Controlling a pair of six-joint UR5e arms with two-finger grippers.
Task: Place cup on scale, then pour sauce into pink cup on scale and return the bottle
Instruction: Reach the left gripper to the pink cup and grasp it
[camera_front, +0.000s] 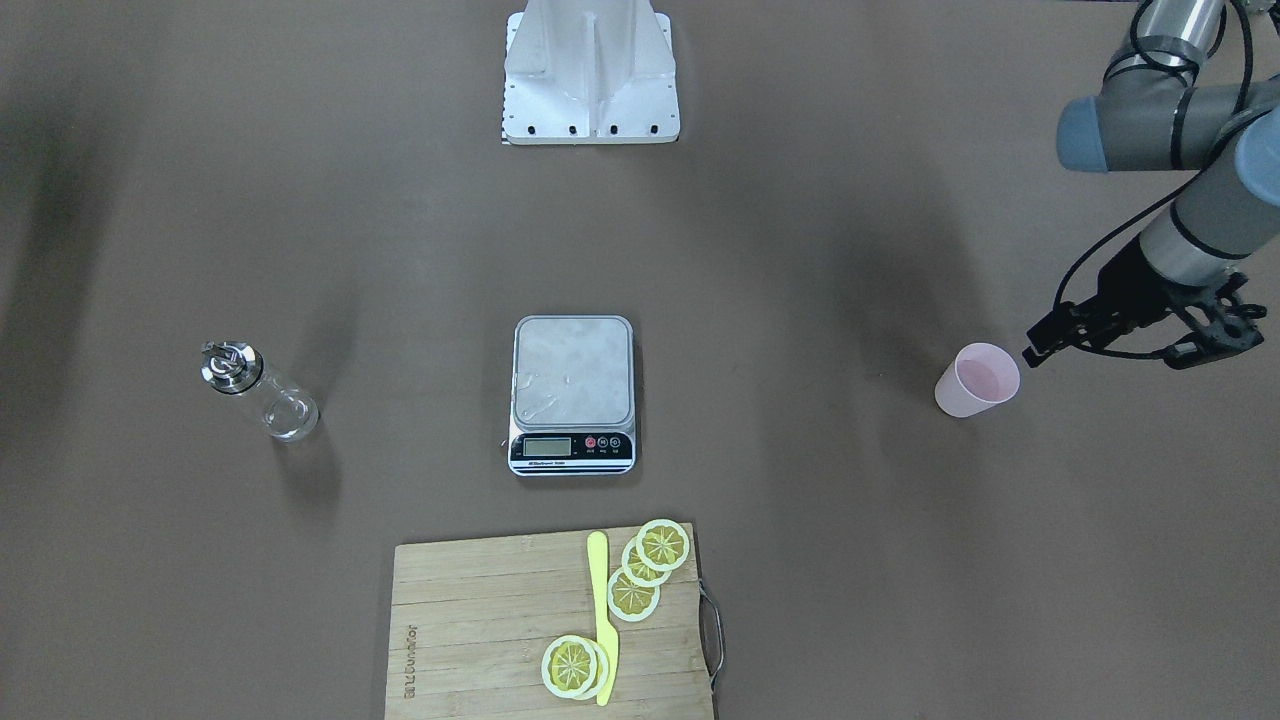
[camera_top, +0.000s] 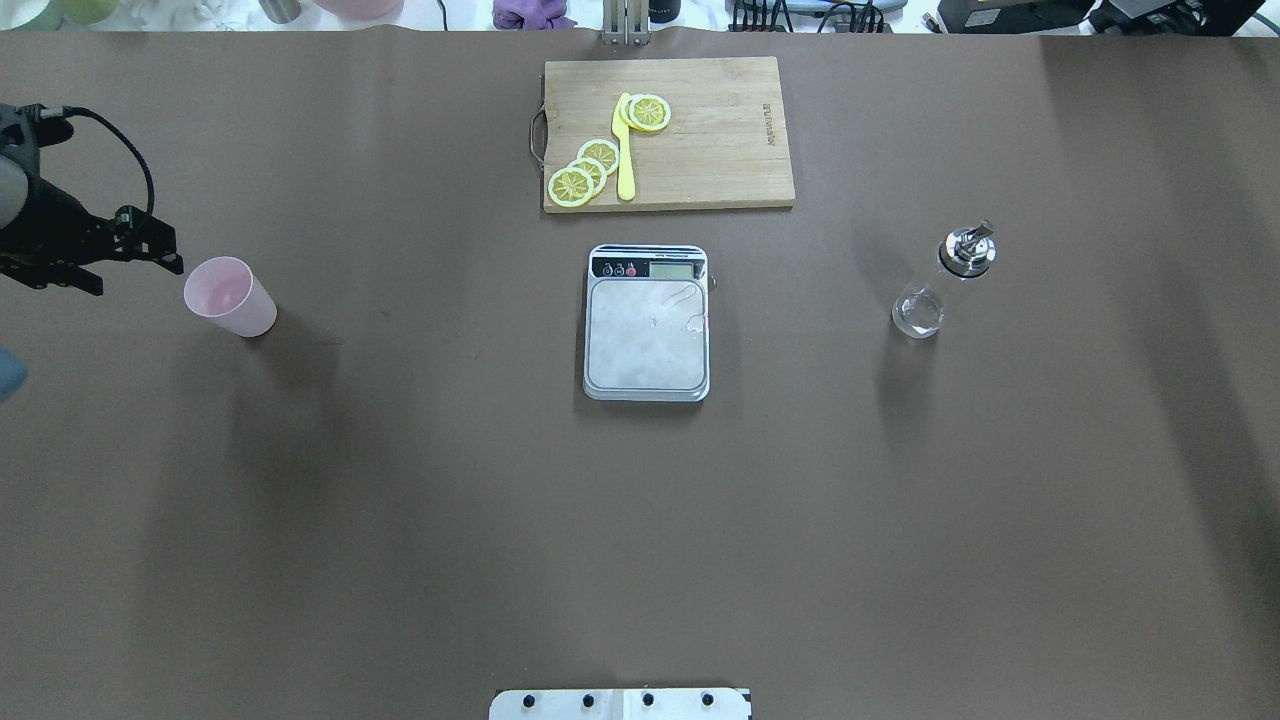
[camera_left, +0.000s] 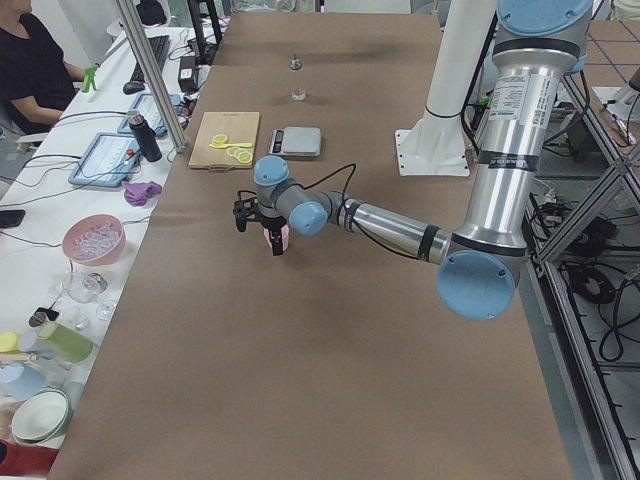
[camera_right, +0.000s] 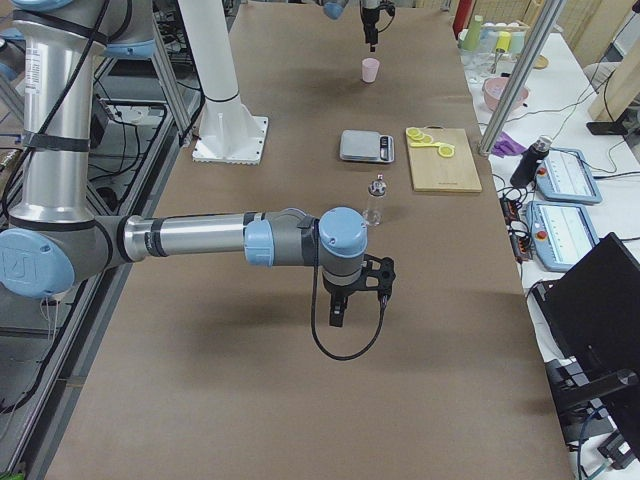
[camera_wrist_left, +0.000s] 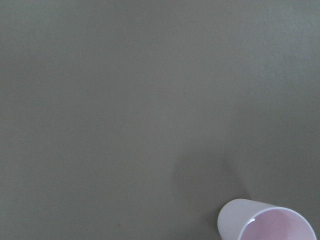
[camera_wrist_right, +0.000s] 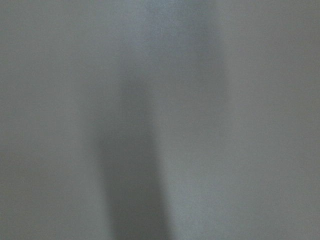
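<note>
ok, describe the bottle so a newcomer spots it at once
Find the silver scale at the centre. Well to the robot's right of it stands the bottle. Unlike the pink cup on the opposite side, it's clear glass with a chrome pourer.

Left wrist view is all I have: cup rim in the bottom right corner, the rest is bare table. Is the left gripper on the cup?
Observer: No. The left gripper hangs beside the cup, on the side away from the scale. The exterior right view shows a gap between them.
Operator: Scale loaded?
Observer: No, neither cup nor bottle stands on its plate.
Operator: Where is the bottle?
Observer: The bottle stands upright on the scale's other side, opposite the cup. The right gripper hangs well apart from it.
</note>
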